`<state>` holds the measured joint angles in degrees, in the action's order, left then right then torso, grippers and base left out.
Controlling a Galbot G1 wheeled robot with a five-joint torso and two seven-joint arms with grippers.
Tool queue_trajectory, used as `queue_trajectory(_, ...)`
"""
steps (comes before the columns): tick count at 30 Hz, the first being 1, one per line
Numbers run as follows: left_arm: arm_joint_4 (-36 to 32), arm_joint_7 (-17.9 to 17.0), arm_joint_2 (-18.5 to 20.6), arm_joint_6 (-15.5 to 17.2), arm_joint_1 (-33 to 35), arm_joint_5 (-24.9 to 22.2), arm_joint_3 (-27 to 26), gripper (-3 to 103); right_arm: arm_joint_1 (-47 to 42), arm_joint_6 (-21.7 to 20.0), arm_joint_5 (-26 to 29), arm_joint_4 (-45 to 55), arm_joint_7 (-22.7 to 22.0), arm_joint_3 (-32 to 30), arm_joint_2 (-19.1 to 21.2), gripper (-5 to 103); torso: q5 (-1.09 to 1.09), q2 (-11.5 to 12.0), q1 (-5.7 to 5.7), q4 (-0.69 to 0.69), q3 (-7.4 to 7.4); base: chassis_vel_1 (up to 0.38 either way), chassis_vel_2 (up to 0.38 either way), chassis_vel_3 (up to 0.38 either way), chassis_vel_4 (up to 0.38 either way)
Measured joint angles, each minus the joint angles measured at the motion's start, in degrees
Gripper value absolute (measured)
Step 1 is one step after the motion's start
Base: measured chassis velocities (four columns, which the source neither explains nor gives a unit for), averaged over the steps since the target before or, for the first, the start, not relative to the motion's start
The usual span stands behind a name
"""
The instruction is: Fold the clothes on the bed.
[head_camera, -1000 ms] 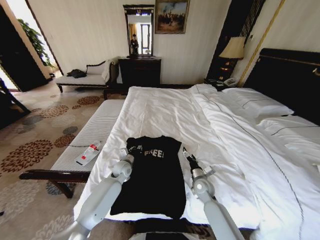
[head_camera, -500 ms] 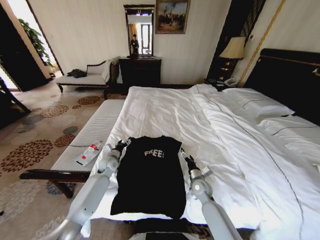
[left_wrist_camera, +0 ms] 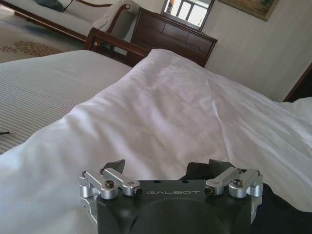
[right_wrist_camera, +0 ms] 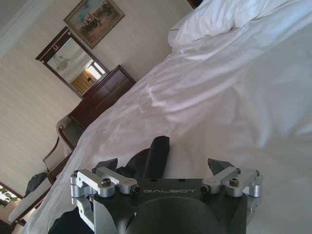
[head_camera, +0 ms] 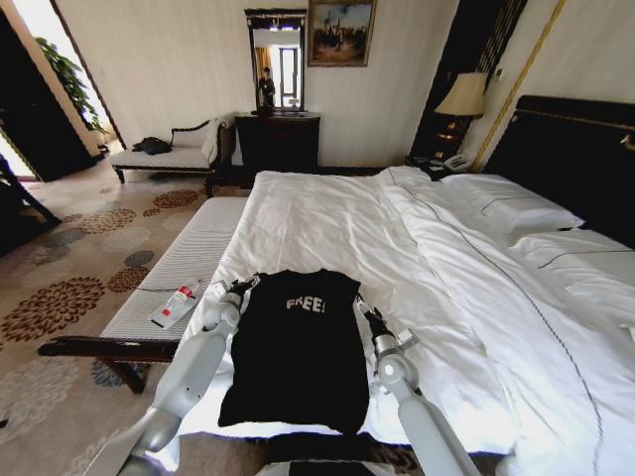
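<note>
The clothes, a black T-shirt (head_camera: pixel 298 357) with white "FREE!" lettering, lie on the near end of the bed (head_camera: pixel 327 218) spread flat. My left gripper (head_camera: pixel 241 288) stands open just beside the shirt's upper left corner, and in the left wrist view my left gripper (left_wrist_camera: pixel 167 166) holds nothing while black cloth (left_wrist_camera: pixel 285 209) shows to one side. At the upper right edge my right gripper (head_camera: pixel 363 309) is open. In the right wrist view a fold of black cloth (right_wrist_camera: pixel 152 155) rises between the spread fingers of my right gripper (right_wrist_camera: pixel 162 165).
A pale striped bench (head_camera: pixel 189 258) runs along the bed's left side, with a small red-labelled bottle (head_camera: pixel 174 305) on it. A thick duvet (head_camera: pixel 496 297) and pillows (head_camera: pixel 506 203) cover the bed's right half. A dark dresser (head_camera: pixel 278 139) and chaise (head_camera: pixel 164 157) stand by the far wall.
My left gripper has let go of the shirt's left shoulder and moved out to the left. The whole "FREE!" lettering is uncovered. The right gripper has barely shifted.
</note>
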<state>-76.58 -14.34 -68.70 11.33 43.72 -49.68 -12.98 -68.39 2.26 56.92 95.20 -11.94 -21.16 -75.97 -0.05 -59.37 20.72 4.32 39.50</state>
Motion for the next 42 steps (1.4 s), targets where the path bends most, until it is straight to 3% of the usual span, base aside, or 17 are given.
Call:
queue_trajectory(3, -3.0, 0.4, 1.7, 0.0, 2.1, 1.6, -1.4, 96, 0.0, 0.0, 0.0, 0.0, 0.0, -0.1, -0.1, 100, 0.02, 0.0, 0.00, 0.00, 0.00, 0.000, 0.000, 0.000, 0.000)
queue_trajectory(5, -4.3, 2.3, 4.3, -0.5, 4.3, 6.8, -1.6, 99, -0.1, 0.0, 0.0, -0.1, -0.1, -0.1, -0.1, 100, 0.02, 0.0, 0.00, 0.00, 0.00, 0.000, 0.000, 0.000, 0.000)
queue_trajectory(8, -4.7, 4.5, 6.6, -1.1, 5.8, 10.7, -0.3, 100, -0.1, 0.0, 0.0, -0.3, -0.1, -0.1, 0.0, 100, 0.01, 0.0, 0.00, -0.03, 0.00, 0.000, 0.000, 0.000, 0.000)
queue_trajectory(13, -4.1, 5.4, 7.6, -1.4, 5.6, 12.5, 2.8, 100, 0.1, 0.0, 0.0, -0.5, -0.1, 0.2, -0.1, 100, 0.00, 0.0, -0.01, 0.01, 0.00, 0.000, 0.000, 0.000, 0.000)
queue_trajectory(26, 3.3, 2.9, 5.0, -0.3, -2.3, 10.3, 7.7, 100, -0.8, 0.0, 0.0, 0.1, -0.4, -0.6, 0.1, 100, 0.01, 0.0, 0.00, 0.01, 0.00, 0.000, 0.000, 0.000, 0.000)
queue_trajectory(28, 7.8, 1.5, 4.2, 0.0, -6.3, 9.6, 9.0, 100, -0.8, 0.0, 0.0, 0.1, -0.4, -0.5, -0.1, 100, 0.01, 0.0, 0.00, 0.00, 0.00, 0.000, 0.000, 0.000, 0.000)
queue_trajectory(32, 10.1, 1.4, 3.5, 0.0, -9.6, 9.0, 10.3, 100, -0.8, 0.0, -0.1, 0.0, -0.5, -0.2, -0.3, 100, 0.01, 0.0, 0.00, 0.00, 0.00, 0.000, 0.000, 0.000, 0.000)
queue_trajectory(42, 8.2, 1.0, 4.5, 0.6, -15.3, 8.8, 13.6, 100, -1.4, 0.0, -0.1, 0.5, -0.6, -0.6, 0.1, 100, 0.02, 0.0, 0.00, 0.02, 0.00, 0.000, 0.000, 0.000, 0.000)
